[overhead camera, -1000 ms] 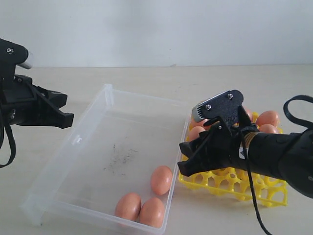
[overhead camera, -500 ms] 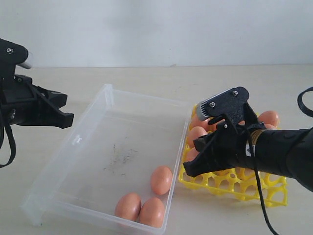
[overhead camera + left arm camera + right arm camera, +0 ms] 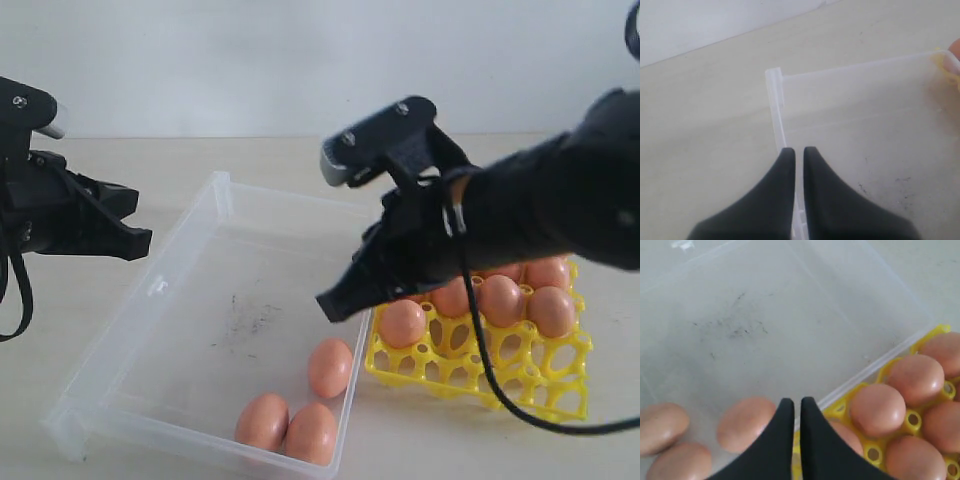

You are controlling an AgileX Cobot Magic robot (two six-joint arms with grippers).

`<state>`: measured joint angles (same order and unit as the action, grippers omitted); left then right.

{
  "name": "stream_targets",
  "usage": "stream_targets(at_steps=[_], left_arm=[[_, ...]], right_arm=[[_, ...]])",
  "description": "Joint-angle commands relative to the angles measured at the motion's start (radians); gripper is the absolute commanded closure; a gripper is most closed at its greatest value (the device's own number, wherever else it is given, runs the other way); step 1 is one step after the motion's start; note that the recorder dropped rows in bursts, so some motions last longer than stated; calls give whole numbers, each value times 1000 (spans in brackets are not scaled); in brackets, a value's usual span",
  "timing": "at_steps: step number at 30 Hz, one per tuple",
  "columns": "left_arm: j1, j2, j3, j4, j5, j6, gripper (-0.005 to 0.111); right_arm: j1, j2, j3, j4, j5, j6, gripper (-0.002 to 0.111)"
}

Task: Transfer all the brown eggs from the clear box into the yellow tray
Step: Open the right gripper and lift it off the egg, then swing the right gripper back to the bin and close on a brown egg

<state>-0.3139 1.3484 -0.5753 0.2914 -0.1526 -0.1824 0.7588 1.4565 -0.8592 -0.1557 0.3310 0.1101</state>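
Note:
The clear box [image 3: 190,300] lies in the middle, with three brown eggs in its near right corner [image 3: 330,367] [image 3: 263,420] [image 3: 311,432]. To its right is the yellow tray [image 3: 500,382], which holds several brown eggs such as one in its near left cup [image 3: 403,322]. My right gripper [image 3: 330,303] is shut and empty, hovering above the box's right wall. In the right wrist view its tips [image 3: 796,402] sit over that wall, between a box egg [image 3: 742,422] and a tray egg [image 3: 877,410]. My left gripper [image 3: 138,240] is shut and empty, at the box's left rim [image 3: 774,100].
A pale tabletop [image 3: 300,160] surrounds the box and tray, with a white wall behind. The box floor [image 3: 740,330] has dark scuff marks. The right arm's cable [image 3: 500,390] hangs across the front of the tray.
My right gripper has shut, risen off the tray and swung left to the box's right wall, uncovering the eggs in the tray. The left arm has not moved.

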Motion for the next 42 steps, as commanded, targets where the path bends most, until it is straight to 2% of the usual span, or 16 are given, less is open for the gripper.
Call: stream_targets(at_steps=[1,7,12,15,19,20,26,42], left_arm=[[3,-8,5,-4,17,3,103],[3,-8,5,-4,47,-19,103],[3,-8,5,-4,98,-24,103],[3,-8,5,-4,117,-24,103],[3,-8,5,-4,120,-24,103],[3,-8,5,-4,120,-24,103],[3,-8,5,-4,120,-24,103],[3,-8,5,-4,116,-24,103]], right_arm=[[31,59,-234,70,289,-50,108],[29,239,-506,287,628,-110,108],[29,361,-626,403,691,-122,106],[29,417,-647,401,743,-120,90],[29,471,-647,397,748,-40,58],[29,482,-647,389,743,-12,54],[29,520,-647,254,763,102,55],[29,604,-647,281,803,131,55]])
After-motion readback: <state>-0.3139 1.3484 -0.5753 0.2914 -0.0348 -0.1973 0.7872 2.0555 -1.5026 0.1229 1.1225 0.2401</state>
